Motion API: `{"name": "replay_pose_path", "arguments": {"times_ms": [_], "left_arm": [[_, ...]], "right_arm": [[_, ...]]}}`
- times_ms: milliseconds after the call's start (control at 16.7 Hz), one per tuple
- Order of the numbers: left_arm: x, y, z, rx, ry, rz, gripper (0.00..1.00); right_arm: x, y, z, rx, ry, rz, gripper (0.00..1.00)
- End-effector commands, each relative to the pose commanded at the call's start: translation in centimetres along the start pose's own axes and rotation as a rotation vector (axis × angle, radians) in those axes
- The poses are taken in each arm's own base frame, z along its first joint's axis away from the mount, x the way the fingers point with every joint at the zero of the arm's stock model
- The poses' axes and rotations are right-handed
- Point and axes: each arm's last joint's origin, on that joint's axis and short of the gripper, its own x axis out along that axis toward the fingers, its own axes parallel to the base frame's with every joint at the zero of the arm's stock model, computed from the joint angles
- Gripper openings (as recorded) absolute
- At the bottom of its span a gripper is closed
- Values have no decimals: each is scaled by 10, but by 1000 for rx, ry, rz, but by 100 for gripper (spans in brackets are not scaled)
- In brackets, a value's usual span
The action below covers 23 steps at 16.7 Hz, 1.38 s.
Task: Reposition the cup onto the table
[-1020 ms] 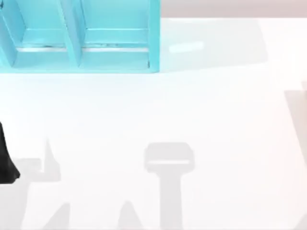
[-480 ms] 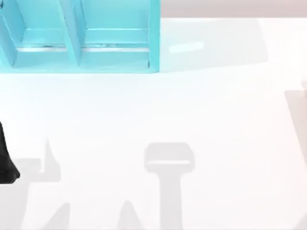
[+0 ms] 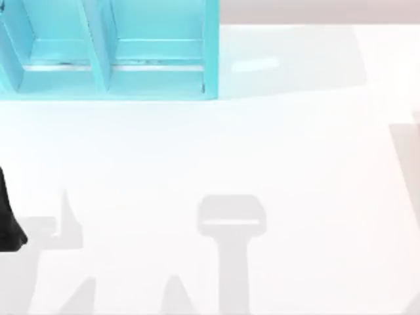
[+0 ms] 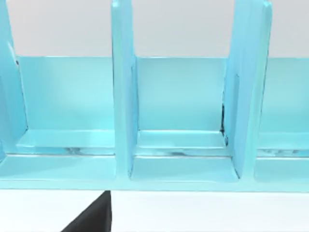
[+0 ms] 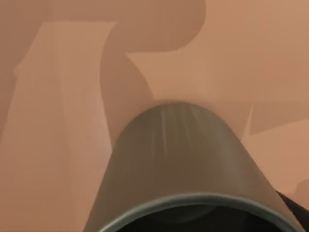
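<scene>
The broad flat plain white surface (image 3: 216, 151) carries a turquoise-blue shelf unit (image 3: 111, 49) with upright dividers and open compartments, standing at the far left part of the top view. Grey shadows of the arms lie on the near half of the surface, one of them block-shaped near the centre. A black part of the left arm (image 3: 9, 220) enters at the left edge of the top view, near the front of the surface and well apart from the shelf unit. The left wrist view faces the shelf unit (image 4: 159, 121) from the front: three compartments stand side by side, separated by two upright dividers, with the white surface running along its base and a black wedge of the left tool (image 4: 91, 217) at the frame edge. Whether the left tool is wide or narrow cannot be told. The right wrist view shows the small dark olive-grey cylindrical cup (image 5: 178, 164), plain matte and without a handle, very close to the camera, its rim nearest the lens and its body pointing away toward a tan-lit plane crossed by darker shadows. A small black part of the right tool (image 5: 292, 205) appears just beside the rim of the cup. Whether the right tool grips the cup cannot be told.
</scene>
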Motion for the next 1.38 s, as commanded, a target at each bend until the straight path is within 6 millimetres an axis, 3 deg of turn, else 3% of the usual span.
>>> {"name": "replay_pose_path", "arguments": {"times_ms": [600, 840, 1140, 1380], "left_arm": [[0, 0, 0, 0, 0, 0, 100], [0, 0, 0, 0, 0, 0, 100], [0, 0, 0, 0, 0, 0, 100], [0, 0, 0, 0, 0, 0, 100]], "right_arm": [[-5, 4, 2, -1, -2, -2, 0], [-42, 40, 10, -7, 2, 1, 0], [-94, 95, 2, 1, 6, 1, 0], [-100, 100, 0, 1, -1, 0, 0]]}}
